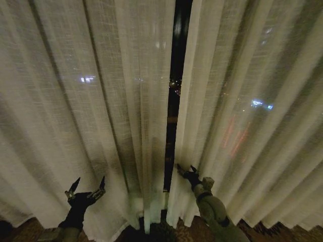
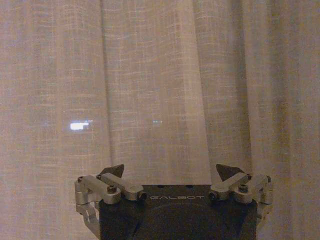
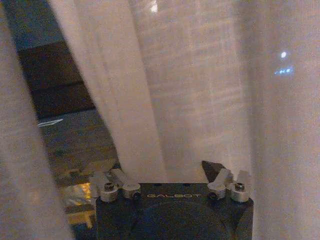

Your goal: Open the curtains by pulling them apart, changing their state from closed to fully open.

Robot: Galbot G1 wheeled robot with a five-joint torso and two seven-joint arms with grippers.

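- The two sheer cream curtains hang nearly closed, with a narrow dark gap between their inner edges: the left curtain panel (image 1: 86, 101) on one side, the right curtain panel (image 1: 252, 116) on the other.
- The left gripper (image 1: 86, 187) sits low in front of the left curtain panel (image 2: 150, 90), well to the left of the gap. Its fingers are spread wide and hold nothing; in the left wrist view the two dark fingertips (image 2: 114, 171) point at the pleated fabric just ahead without closing on it.
- The right gripper (image 1: 184, 170) is raised at the inner edge of the right curtain panel (image 3: 200, 85), just beside the gap.
- In the right wrist view its fingers are spread, with a fold of that panel's edge hanging between them; one dark fingertip (image 3: 212, 168) shows beside the fabric, and the cloth is not pinched.
- Through the gap beside the right gripper, a dark night window (image 1: 177, 60) with small city lights appears; more lights glow faintly through both sheer panels.
- A patterned carpet (image 1: 192, 229) lies below the curtain hems, under both arms.
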